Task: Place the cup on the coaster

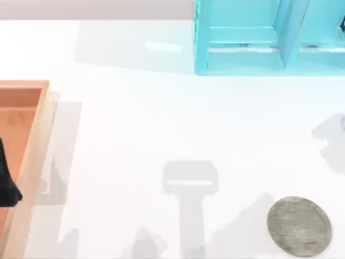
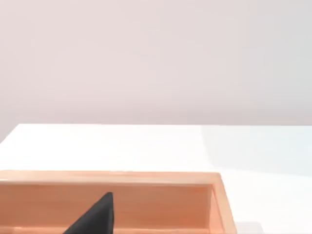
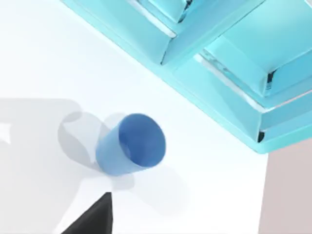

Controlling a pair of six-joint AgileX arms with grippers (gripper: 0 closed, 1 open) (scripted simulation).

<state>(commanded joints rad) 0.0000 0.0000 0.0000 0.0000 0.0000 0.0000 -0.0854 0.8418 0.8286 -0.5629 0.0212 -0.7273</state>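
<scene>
- The white table [image 1: 135, 135] has a wide bare area in its middle, from the wooden tray to the right edge.
- The wooden tray [image 1: 32, 156] stands at the left edge of the table; its long wall runs from the far side toward the near side. In the left wrist view its wall [image 2: 146, 178] and one corner are seen, with bare white table beyond.
- The light-blue shelf unit [image 1: 242, 59] stands at the far side, right of the middle, and it closes the room there.
- The coaster [image 1: 299, 225] lies flat near the right near corner of the table, with free table around it on all sides.
- The cup [image 3: 130, 144] is seen in the right wrist view: it stands on the white table with its open mouth up, near the lower edge of the shelf unit [image 3: 219, 87], not touching it. Nothing holds it.
- The left gripper [image 1: 8, 183] is a dark shape over the tray at the left edge of the top view. One dark fingertip [image 2: 97, 217] is seen in front of the tray wall. I cannot tell if its fingers are apart or together.
- Of the right gripper, one dark fingertip [image 3: 92, 219] is seen just beside the cup, apart from it. I cannot tell how wide this gripper is.
</scene>
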